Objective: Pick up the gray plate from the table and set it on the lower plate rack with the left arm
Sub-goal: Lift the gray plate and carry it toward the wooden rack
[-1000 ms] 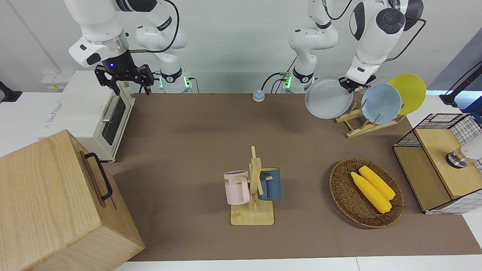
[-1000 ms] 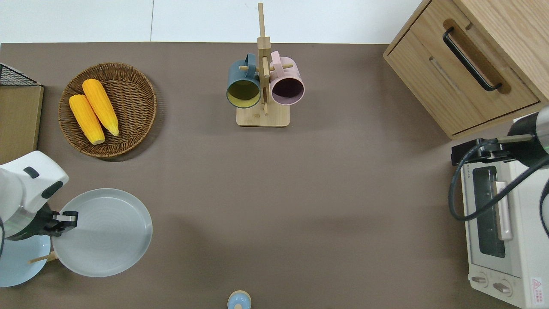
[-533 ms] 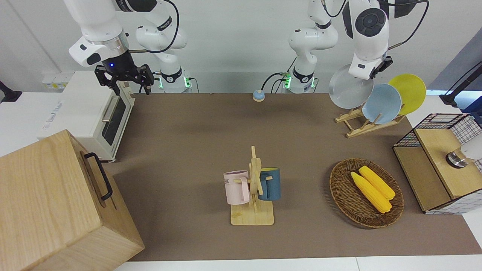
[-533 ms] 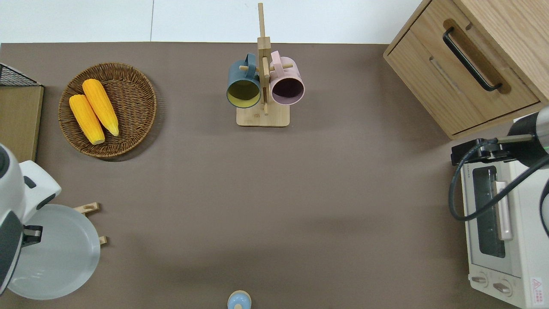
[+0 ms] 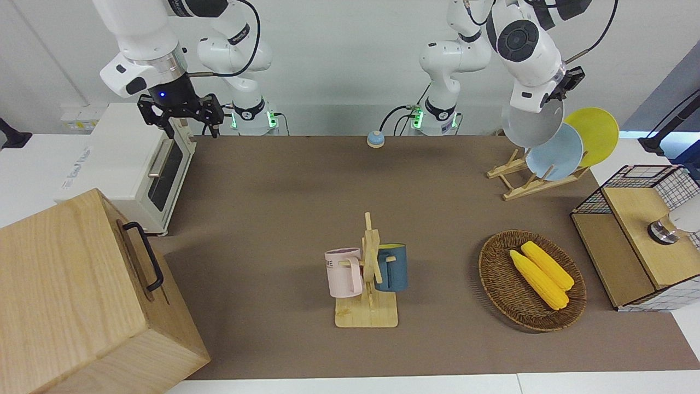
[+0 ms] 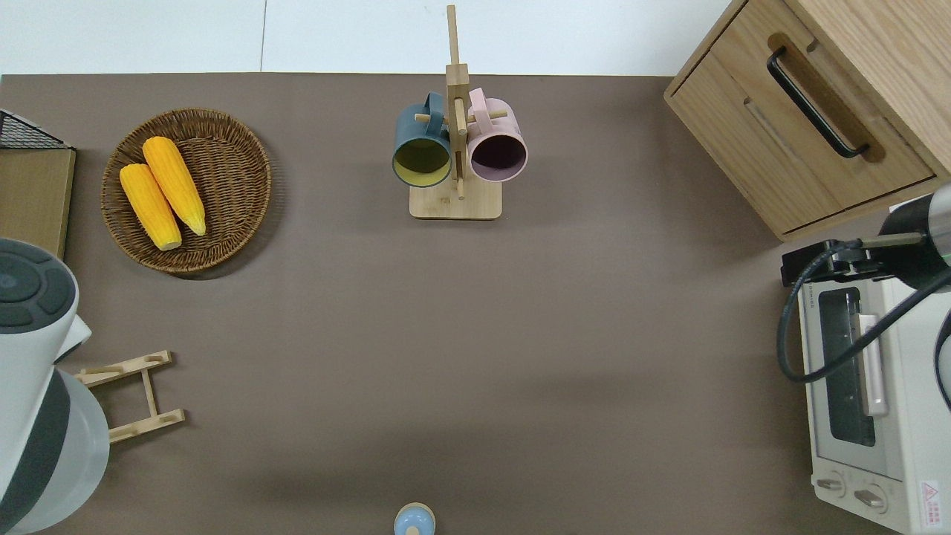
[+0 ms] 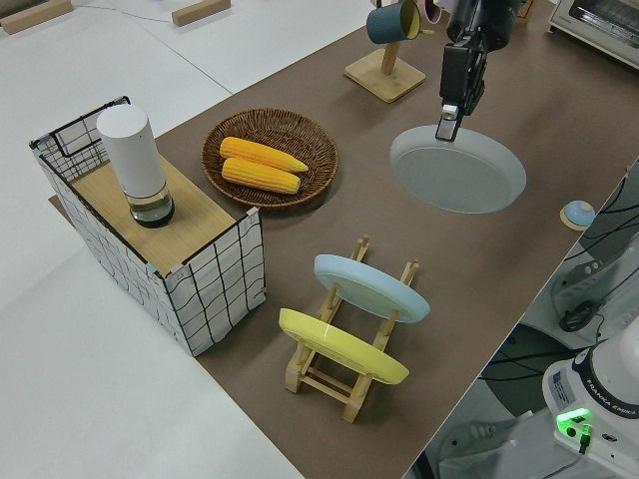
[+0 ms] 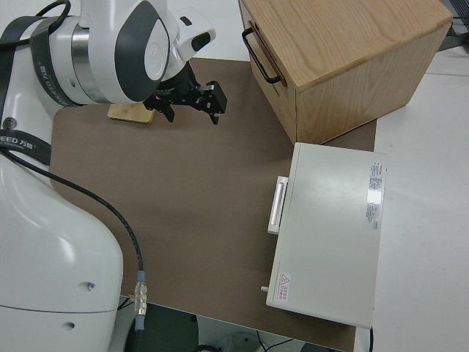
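Left gripper (image 5: 553, 100): in the side view the fingers (image 7: 446, 118) were closed on the rim of the gray plate (image 5: 529, 125), pinching one edge only, nothing else in them. From the front the fingertips were hidden by the plate and wrist.

You had the plate off the bench (image 5: 306, 197), tilted steeply. Front and overhead put it over the lower plate rack (image 5: 511, 169), at the end where the light-blue plate (image 5: 555, 153) stands. It overlapped that plate in the front view; I couldn't tell whether they touched. The side view showed the gray plate away from the rack, which doesn't match, so I went by the other two.

The rack's low-end slots, toward the right arm's end of the bench, were empty. The yellow plate (image 5: 596, 134) stood in the slot past the light-blue one.

Handling, my read:
- Stiff, hard, probably smooth and slippery.
- A single rim pinch leaves the weight hanging off the fingers, so expect it to swing or creep.
- It looked brittle; a knock on the light-blue plate or a peg could chip it.
- Rim is the only sensible hold. Keep it there and feed the bottom edge between the pegs.

Right arm was parked, its right gripper (image 5: 180, 112) with fingers spread and empty.
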You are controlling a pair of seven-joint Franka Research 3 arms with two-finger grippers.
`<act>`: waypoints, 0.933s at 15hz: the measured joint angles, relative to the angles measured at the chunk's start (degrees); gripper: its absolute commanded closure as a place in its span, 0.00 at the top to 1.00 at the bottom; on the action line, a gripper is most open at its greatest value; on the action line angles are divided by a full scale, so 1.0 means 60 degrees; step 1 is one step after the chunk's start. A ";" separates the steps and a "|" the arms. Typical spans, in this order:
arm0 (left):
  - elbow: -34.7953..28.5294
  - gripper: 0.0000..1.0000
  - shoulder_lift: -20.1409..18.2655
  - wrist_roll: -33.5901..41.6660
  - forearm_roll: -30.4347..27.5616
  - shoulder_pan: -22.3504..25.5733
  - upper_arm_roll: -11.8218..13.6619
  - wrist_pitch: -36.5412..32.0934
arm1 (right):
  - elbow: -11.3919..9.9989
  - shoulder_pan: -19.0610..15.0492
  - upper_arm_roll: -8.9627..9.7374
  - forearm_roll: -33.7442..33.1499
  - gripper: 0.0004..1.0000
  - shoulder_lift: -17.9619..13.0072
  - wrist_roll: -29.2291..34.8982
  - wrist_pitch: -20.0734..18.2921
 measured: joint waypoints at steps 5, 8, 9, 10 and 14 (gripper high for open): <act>-0.0183 0.00 0.0192 -0.0491 0.0257 -0.0001 -0.0034 -0.0020 | 0.0000 0.0000 0.0000 0.0000 0.98 0.0000 0.0000 0.0000; -0.0562 0.00 0.0314 -0.0980 0.0278 -0.0008 -0.0178 0.0010 | 0.0000 0.0000 0.0000 0.0000 0.98 0.0000 0.0000 0.0000; -0.0688 0.00 0.0348 -0.1153 0.0285 -0.0014 -0.0208 0.0040 | 0.0000 0.0000 0.0000 0.0000 0.98 0.0000 0.0000 0.0000; -0.0822 0.00 0.0382 -0.1337 0.0292 -0.0017 -0.0223 0.0082 | 0.0000 0.0000 0.0000 0.0000 0.98 0.0000 0.0000 0.0000; -0.1512 0.00 0.0485 -0.2252 0.0314 -0.0016 -0.0225 0.0632 | 0.0000 0.0000 0.0000 0.0000 0.98 0.0000 0.0000 0.0000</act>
